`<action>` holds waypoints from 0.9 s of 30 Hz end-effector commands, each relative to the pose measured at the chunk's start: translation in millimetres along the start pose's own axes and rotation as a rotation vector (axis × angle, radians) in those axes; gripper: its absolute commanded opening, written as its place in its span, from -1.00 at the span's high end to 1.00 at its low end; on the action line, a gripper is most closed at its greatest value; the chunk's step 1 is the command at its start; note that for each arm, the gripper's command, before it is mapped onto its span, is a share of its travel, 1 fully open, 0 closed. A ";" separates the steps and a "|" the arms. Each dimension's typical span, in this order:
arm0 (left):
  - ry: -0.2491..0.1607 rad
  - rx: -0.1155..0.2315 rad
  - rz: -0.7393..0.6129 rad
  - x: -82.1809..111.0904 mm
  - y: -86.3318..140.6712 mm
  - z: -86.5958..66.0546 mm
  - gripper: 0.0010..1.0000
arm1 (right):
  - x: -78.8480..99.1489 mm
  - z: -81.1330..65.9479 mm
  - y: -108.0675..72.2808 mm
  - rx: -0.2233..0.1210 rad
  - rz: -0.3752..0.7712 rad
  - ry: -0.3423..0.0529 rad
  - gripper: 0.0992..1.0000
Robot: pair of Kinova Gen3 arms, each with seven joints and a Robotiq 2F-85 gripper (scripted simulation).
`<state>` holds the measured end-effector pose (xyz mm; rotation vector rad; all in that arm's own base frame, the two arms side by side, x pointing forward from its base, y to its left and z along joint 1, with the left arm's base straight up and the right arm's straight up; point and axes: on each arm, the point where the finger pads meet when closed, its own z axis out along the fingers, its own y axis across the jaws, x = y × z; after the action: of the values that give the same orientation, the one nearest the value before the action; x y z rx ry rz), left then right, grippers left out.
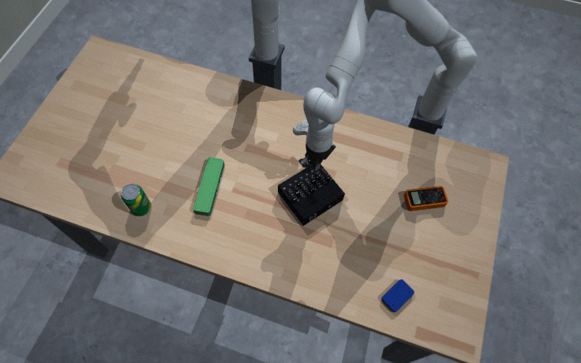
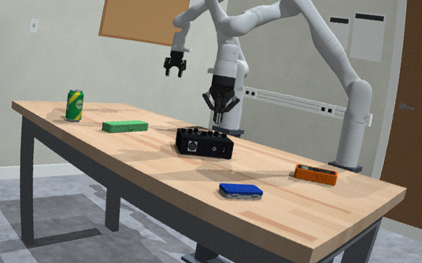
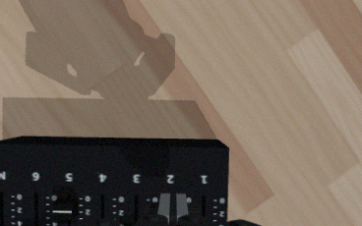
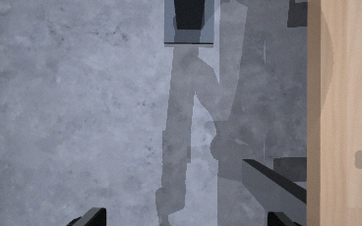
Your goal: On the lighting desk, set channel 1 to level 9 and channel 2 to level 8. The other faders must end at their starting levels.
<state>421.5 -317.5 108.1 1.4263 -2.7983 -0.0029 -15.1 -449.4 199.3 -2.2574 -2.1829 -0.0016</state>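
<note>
The left gripper (image 1: pixel 316 166) (image 2: pixel 217 121) (image 3: pixel 172 210), narrow and holding nothing, should push along the lighting desk's (image 1: pixel 323 194) (image 2: pixel 203 149) (image 3: pixel 89 158) channel 2 slot, sparing neighbours; its cap seems hidden.

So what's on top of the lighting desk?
On top of the lighting desk are dark knobs and numbered fader tracks. The left fingers cover part of the track at channel 2, so its level can't be seen.
</note>
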 end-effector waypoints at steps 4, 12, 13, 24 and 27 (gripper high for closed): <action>0.000 0.002 0.000 -0.1 -0.8 2.9 0.80 | -0.4 -0.7 0.0 0.000 0.000 -0.002 -1.00; 0.000 0.002 0.000 -0.3 -1.2 7.2 0.80 | -0.4 -0.7 0.0 0.000 0.000 -0.002 -1.00; 0.000 0.002 0.000 -0.3 -1.3 7.9 0.80 | -0.4 -0.7 0.0 0.000 0.000 -0.002 -1.00; 0.000 0.002 0.000 -0.5 -1.8 13.7 0.80 | -0.4 -0.7 0.0 0.000 0.000 -0.002 -1.00; 0.000 0.002 0.000 -0.5 -1.8 14.5 0.80 | -0.4 -0.7 0.0 0.000 0.000 -0.002 -1.00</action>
<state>422.8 -317.8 93.0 1.4263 -2.7983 -0.0029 -15.1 -449.4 199.3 -2.2574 -2.1829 -0.0016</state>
